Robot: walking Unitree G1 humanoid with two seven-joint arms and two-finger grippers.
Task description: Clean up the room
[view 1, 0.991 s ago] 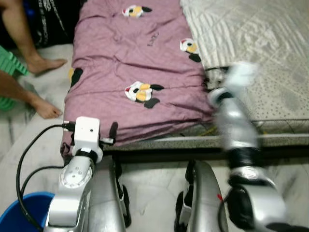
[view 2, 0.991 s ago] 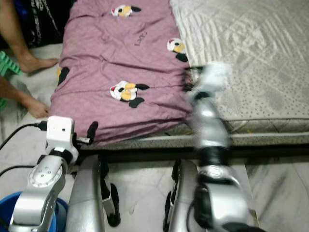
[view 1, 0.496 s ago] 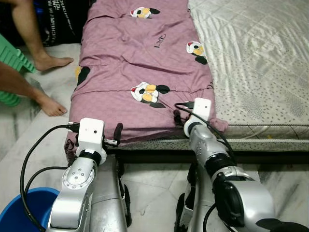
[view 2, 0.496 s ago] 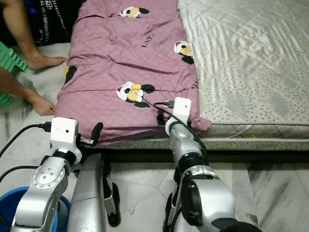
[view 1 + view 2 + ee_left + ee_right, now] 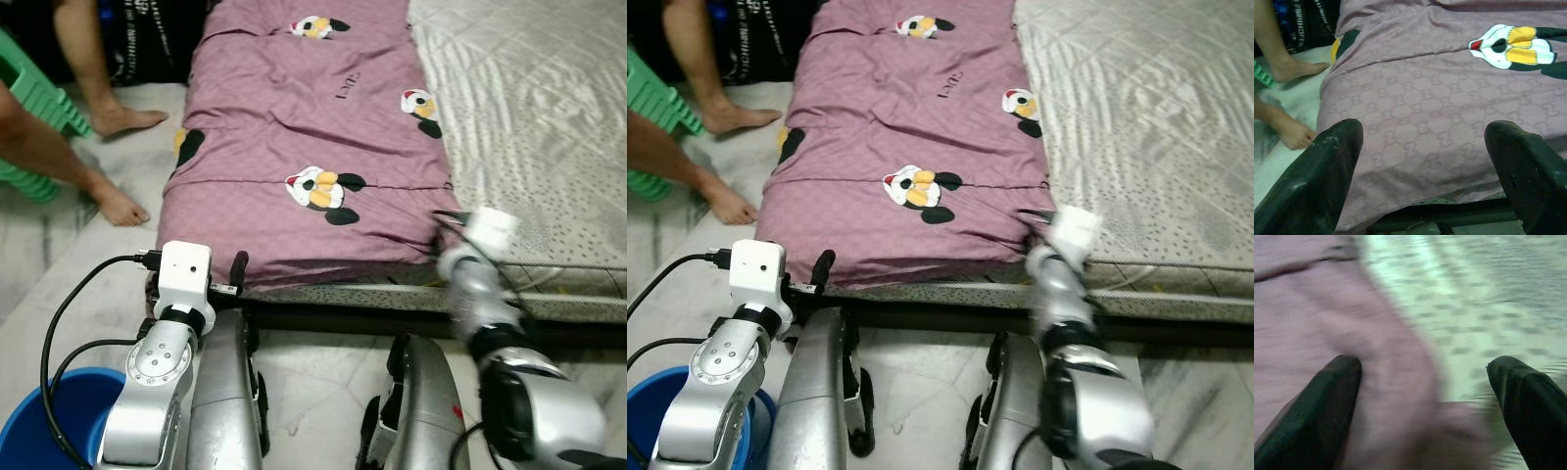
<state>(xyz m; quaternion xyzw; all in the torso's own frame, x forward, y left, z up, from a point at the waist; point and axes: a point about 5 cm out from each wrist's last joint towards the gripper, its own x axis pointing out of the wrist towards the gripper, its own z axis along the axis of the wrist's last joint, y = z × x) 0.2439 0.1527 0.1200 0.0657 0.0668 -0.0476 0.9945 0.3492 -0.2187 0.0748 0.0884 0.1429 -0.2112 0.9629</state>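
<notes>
Both grippers were spread wide and held nothing, left gripper (image 5: 1425,161) low off the near edge of the mauve cartoon blanket (image 5: 313,147), right gripper (image 5: 1425,396) over its corner, so the blanket lay flat across the bed (image 5: 549,117), neither folded nor bunched.

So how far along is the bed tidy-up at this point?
The purple blanket lies spread fairly flat along the bed's left side, beside the bare mattress. In hand: both grippers open, the right gripper at the blanket's near right corner, the left gripper facing its near left edge. Whether it is being spread or gathered for folding can't be told.
</notes>
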